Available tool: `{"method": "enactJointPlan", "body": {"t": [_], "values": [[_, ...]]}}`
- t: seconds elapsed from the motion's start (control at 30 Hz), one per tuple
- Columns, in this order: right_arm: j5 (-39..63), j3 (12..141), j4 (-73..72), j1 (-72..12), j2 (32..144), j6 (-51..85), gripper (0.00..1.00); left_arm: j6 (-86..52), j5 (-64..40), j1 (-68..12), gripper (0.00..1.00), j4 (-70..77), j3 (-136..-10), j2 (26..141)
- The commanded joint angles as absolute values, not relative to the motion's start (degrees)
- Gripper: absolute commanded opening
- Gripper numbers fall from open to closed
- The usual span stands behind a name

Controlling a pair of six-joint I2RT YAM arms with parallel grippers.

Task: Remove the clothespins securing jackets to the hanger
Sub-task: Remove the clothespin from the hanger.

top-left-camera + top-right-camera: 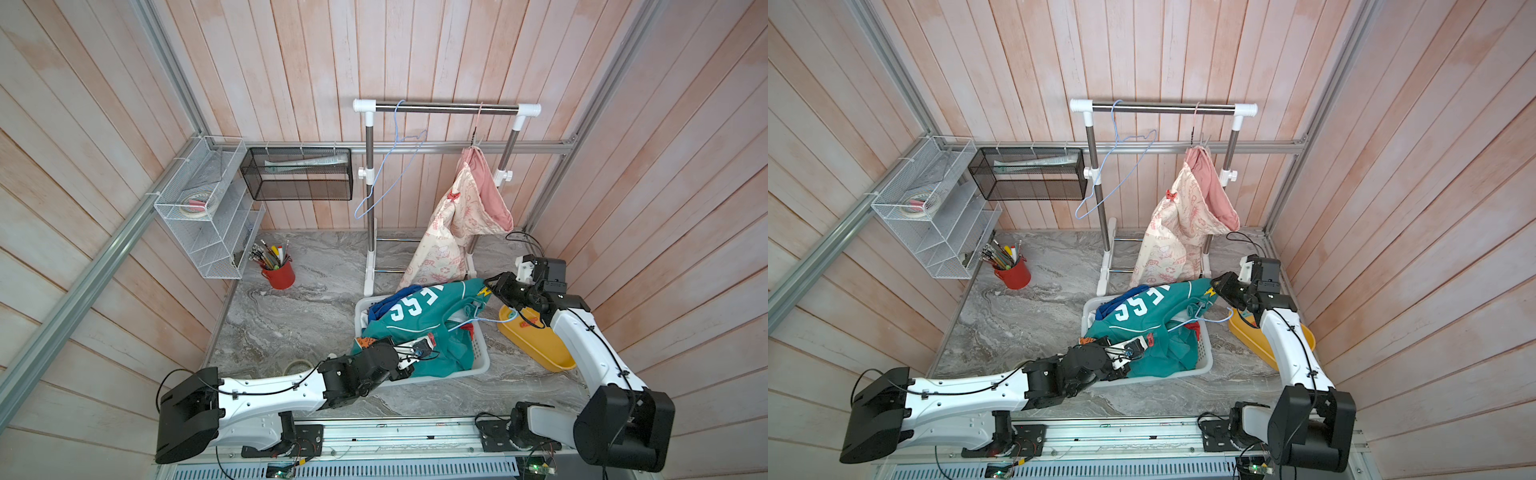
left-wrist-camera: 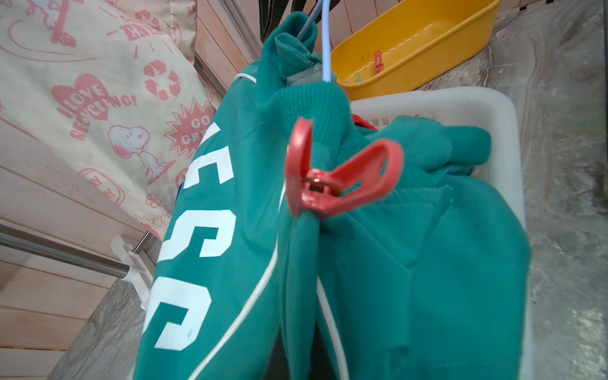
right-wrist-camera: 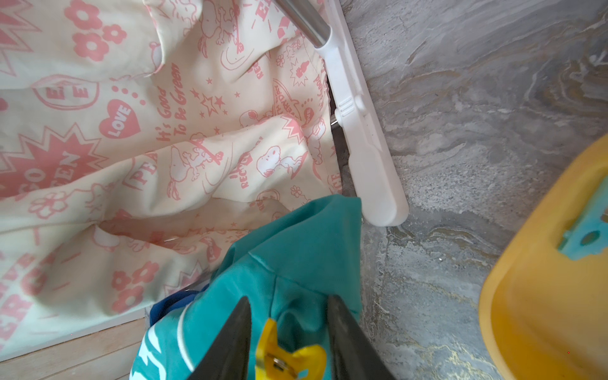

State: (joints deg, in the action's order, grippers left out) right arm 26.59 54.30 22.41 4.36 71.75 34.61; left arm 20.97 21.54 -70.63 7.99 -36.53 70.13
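Reaching forward: right end effector [image 3: 289,299] spread astride yellow clothespin [image 3: 289,358], left end effector [image 1: 426,345] clenched.

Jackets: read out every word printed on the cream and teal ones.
"I LOVE RECYCLING!": cream jacket, left wrist view.
"LOVE": same jacket, right wrist view.
"It's Good To Be Green": same jacket, right wrist view.
"GO GREEN": same jacket, both wrist views.
Teal jacket: big white letters, folded, no whole word readable.
Other cream prints: too small or creased.
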Motion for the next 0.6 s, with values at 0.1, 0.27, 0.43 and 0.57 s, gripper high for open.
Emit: {"method": "enactJointPlan", "body": {"t": [0.1, 0.27, 0.43, 0.57], "values": [[25.2, 57.4, 25.6, 4.2, 73.2, 33.1, 0.37, 21.6, 18.0, -72.6, 0.0, 4.4, -35.5, 71.8], [24.9, 56.9, 25.9, 4.2, 72.8, 33.1, 0.37, 21.7, 18.2, -72.7, 0.0, 4.5, -35.5, 71.7], [24.1, 55.9, 26.2, 4.2, 73.2, 32.7, 0.35, 21.7, 18.2, -72.8, 0.0, 4.4, -35.6, 71.8], [23.0, 55.3, 26.0, 4.2, 73.0, 32.5, 0.33, 21.7, 18.2, -72.9, 0.0, 4.4, -35.7, 72.1]]}}
